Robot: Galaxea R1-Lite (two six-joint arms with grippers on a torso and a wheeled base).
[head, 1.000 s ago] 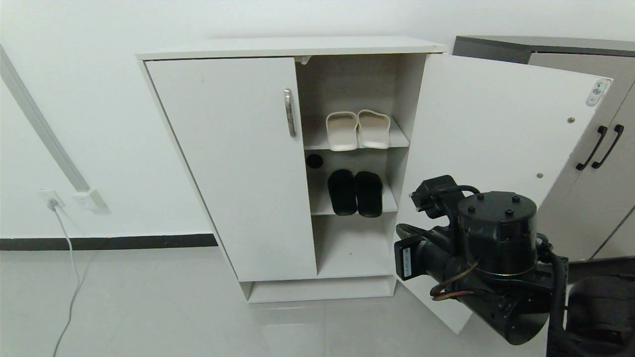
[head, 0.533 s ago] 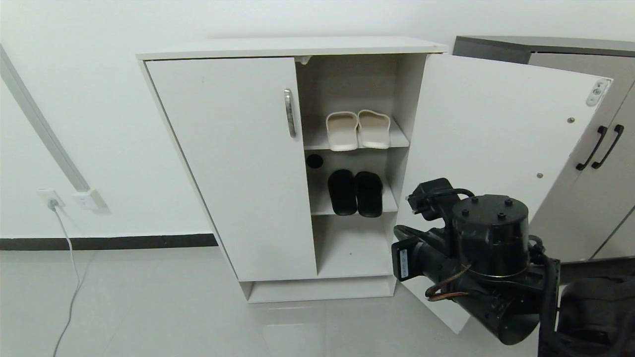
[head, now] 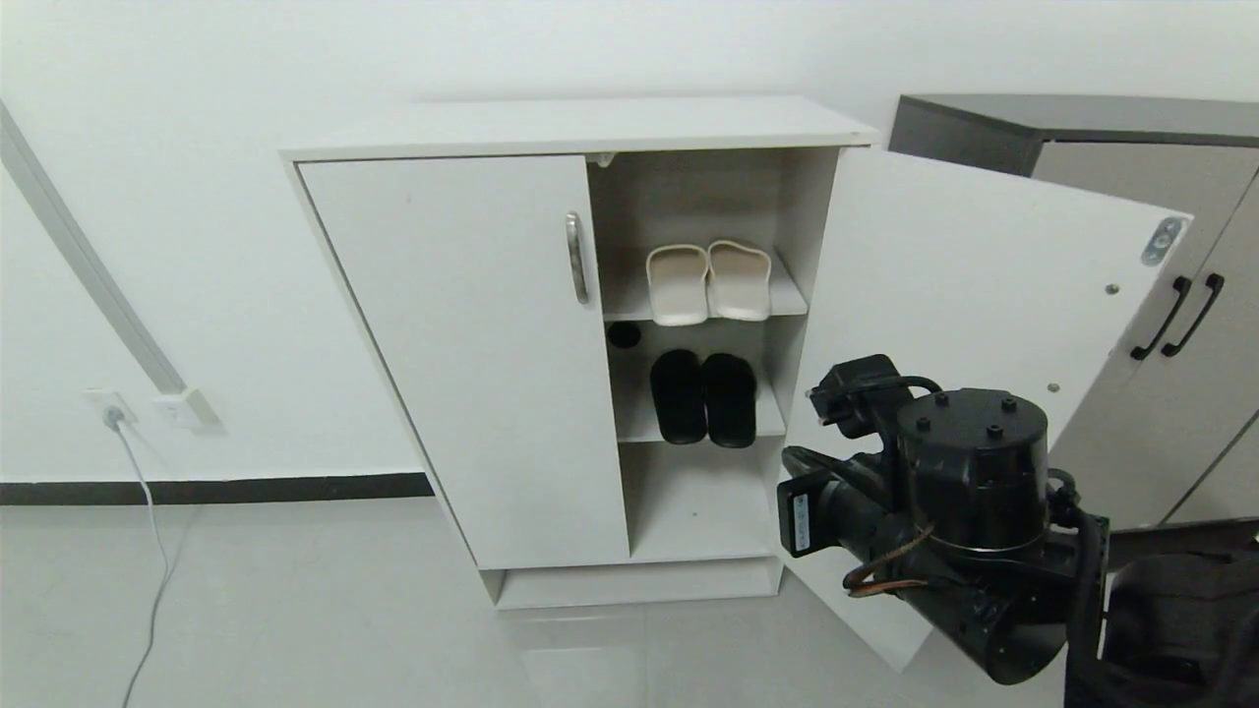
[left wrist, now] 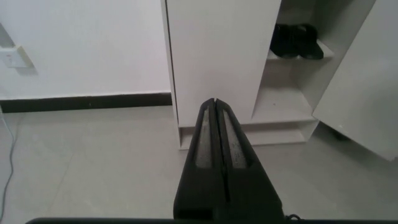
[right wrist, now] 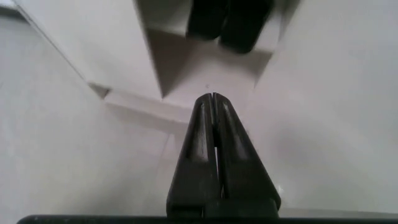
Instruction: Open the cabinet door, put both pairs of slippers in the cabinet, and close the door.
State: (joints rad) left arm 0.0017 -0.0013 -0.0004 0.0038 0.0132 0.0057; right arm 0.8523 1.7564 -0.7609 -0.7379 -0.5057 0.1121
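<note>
The white cabinet has its left door shut and its right door swung wide open. A white pair of slippers lies on the upper shelf, and a black pair lies on the shelf below. My right arm hangs low in front of the open door's inner face. The right gripper is shut and empty, pointing at the bottom compartment under the black slippers. My left gripper is shut too, above the floor and facing the cabinet's base, with the black slippers beyond it.
A grey cabinet with black handles stands just behind the open door. A wall socket with a cable is at the far left. Bare floor stretches in front of the cabinet.
The head camera has shifted, so the cabinet sits lower in the picture and looks a little smaller. My right arm moved slightly down and left. Slippers and doors are as before.
</note>
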